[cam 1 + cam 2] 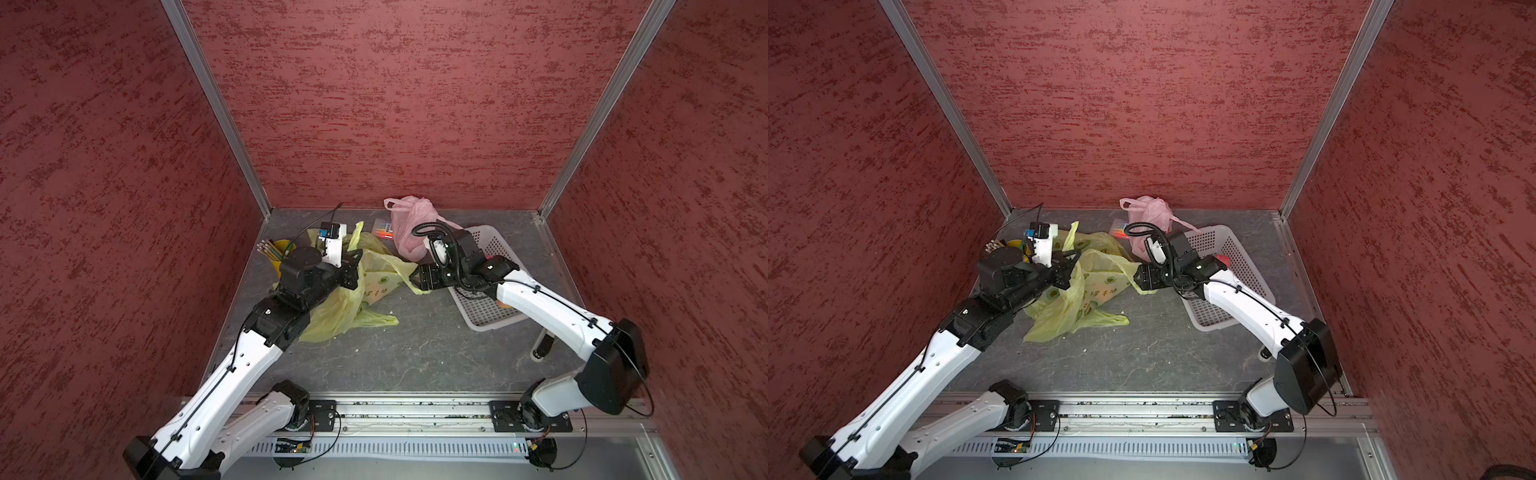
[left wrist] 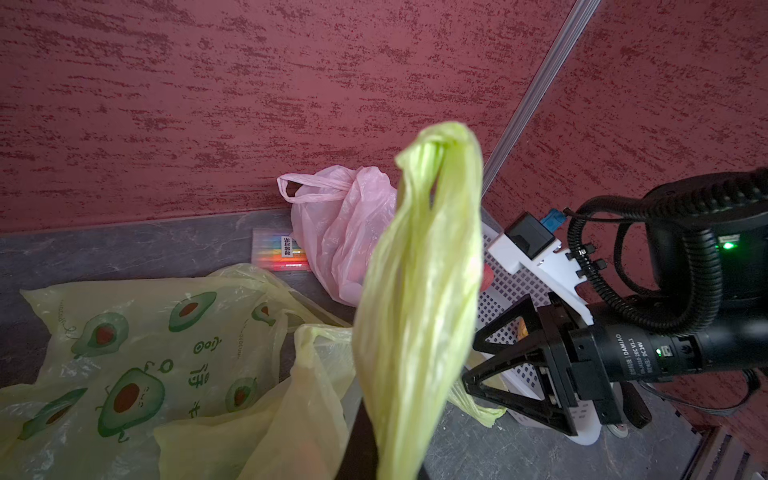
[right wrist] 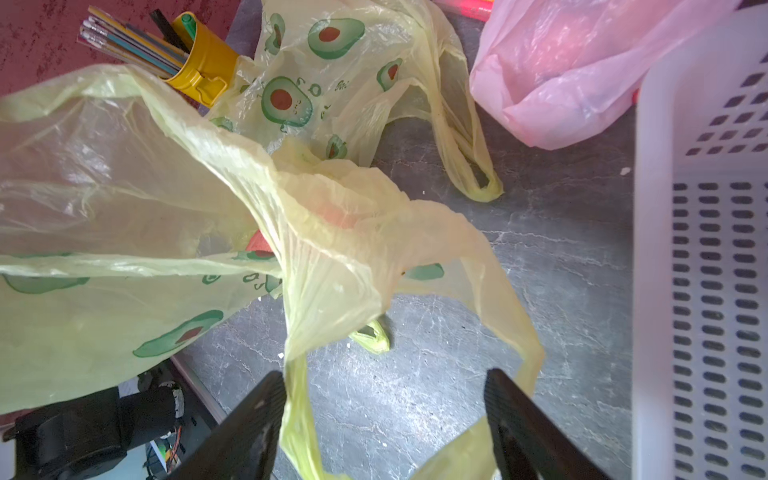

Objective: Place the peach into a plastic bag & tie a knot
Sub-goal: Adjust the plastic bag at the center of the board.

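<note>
A yellow-green plastic bag [image 1: 332, 316] [image 1: 1054, 316] printed with avocados lies left of centre on the dark table in both top views. My left gripper [image 1: 353, 259] [image 1: 1071, 255] is shut on one bag handle [image 2: 419, 270], which stands up as a twisted loop. My right gripper [image 1: 415, 276] [image 1: 1138, 276] [image 3: 384, 378] is open, with the other handle [image 3: 299, 399] hanging loosely between its fingers [image 3: 257, 415]. A pinkish-orange shape [image 3: 332, 216], apparently the peach, shows through the bag's film.
A second avocado-print bag [image 3: 311, 62] lies flat behind. A pink bag [image 1: 409, 232] and a pack of coloured pens [image 1: 384, 230] sit by the back wall. A white perforated basket [image 1: 486, 307] is under the right arm. A yellow pencil cup [image 1: 280, 251] stands at the left.
</note>
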Robot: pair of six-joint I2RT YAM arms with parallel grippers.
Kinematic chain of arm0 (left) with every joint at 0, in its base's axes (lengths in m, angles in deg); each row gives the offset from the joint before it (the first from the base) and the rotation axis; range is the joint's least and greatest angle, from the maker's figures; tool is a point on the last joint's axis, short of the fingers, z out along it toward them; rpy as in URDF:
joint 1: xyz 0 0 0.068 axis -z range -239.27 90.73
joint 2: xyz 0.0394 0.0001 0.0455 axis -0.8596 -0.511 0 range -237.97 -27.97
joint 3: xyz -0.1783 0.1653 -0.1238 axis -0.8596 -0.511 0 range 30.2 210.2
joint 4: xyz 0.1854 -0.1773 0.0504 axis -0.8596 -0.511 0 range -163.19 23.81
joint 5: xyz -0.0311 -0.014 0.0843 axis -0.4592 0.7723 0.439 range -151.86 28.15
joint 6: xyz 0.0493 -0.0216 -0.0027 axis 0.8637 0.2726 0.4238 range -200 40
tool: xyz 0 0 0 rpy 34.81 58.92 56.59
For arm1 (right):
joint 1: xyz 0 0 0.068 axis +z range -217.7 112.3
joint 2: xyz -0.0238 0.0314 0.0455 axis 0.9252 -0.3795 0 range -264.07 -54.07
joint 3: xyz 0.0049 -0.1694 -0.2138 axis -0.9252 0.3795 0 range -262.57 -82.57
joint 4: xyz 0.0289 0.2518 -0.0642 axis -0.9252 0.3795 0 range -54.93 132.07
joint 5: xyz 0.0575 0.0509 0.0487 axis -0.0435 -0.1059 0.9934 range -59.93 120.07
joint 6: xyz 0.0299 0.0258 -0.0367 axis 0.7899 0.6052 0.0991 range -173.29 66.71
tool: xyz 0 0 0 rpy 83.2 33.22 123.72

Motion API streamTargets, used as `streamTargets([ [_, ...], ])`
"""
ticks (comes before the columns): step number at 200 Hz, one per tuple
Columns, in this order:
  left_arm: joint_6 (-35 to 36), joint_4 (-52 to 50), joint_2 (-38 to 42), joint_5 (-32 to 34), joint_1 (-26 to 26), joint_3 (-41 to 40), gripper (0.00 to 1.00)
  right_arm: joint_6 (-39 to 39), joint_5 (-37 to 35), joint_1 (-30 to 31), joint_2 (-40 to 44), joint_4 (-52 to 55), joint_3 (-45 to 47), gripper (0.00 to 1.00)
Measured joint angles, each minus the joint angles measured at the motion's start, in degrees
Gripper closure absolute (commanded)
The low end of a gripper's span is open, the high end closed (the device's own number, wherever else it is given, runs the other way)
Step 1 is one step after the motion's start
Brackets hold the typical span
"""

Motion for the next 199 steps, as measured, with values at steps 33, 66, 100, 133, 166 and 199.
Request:
streamTargets([
  [33,-0.44,-0.04,0.09,-1.36,-0.92,0.0,1.0,-0.76,1.68,2.01,0.0,-0.59,0.04,0.28],
  [66,-0.87,-0.07,0.09,-2.16,-1.33,0.0,1.0,-1.2,2.54,3.74,0.0,-0.57,0.04,0.33],
  [100,-1.07,-0.55,0.46,-2.78,-2.08,0.0,1.0,-1.46,1.92,4.37,0.0,0.15,0.04,0.54],
  [133,-1.27,-1.73,1.46,-3.74,-3.56,0.0,1.0,-1.46,-1.55,4.39,0.0,1.99,-0.07,0.84],
  [166,-1.29,-5.14,2.73,-5.01,-5.46,0.7,1.0,-0.13,-2.27,4.42,2.71,4.96,-3.96,0.99],
  [199,-1.42,-10.38,3.32,-9.35,-7.1,5.2,1.0,4.13,4.22,4.42,5.18,4.44,-18.34,1.0],
])
